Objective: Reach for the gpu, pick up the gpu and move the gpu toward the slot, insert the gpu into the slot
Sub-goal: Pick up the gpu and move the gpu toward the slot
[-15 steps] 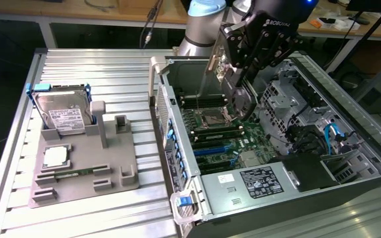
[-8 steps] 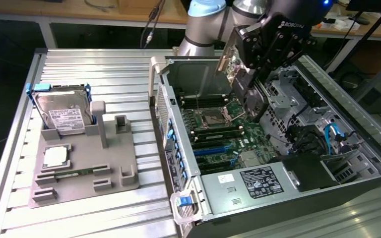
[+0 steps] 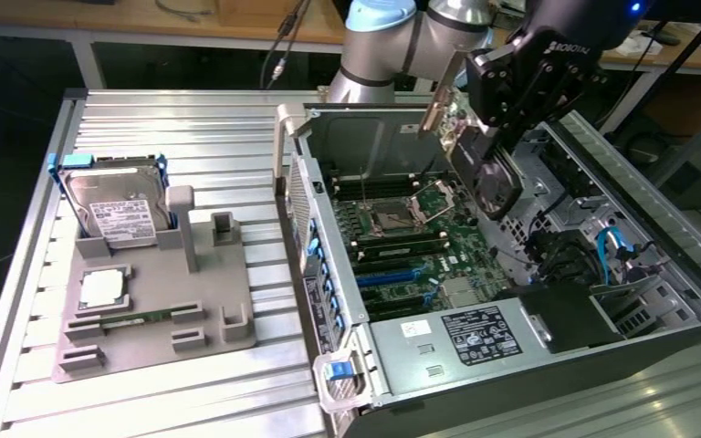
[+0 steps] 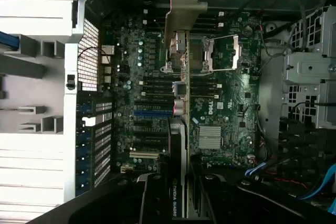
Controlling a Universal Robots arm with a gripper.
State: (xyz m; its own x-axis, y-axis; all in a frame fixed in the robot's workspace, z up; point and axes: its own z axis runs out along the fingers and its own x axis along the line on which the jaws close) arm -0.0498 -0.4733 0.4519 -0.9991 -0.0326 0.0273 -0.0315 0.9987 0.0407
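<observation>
Gpu (image 3: pixel 496 187) hangs in air over green board (image 3: pixel 448 239), inside open grey metal case (image 3: pixel 369 141). Thin, flat, dark card, with shiny silver bracket (image 4: pixel 184 11) at one end. Gripper (image 3: pixel 496 137) sits right above it, pinched tight on card's top edge (end away from bracket, going by wrist view). Slot (image 3: pixel 390 272) lies below gpu, well apart: long, thin blue plastic strip, one of few side by side. Card's long side looks turned across slot's long side, not lined up. Card not in slot yet.
</observation>
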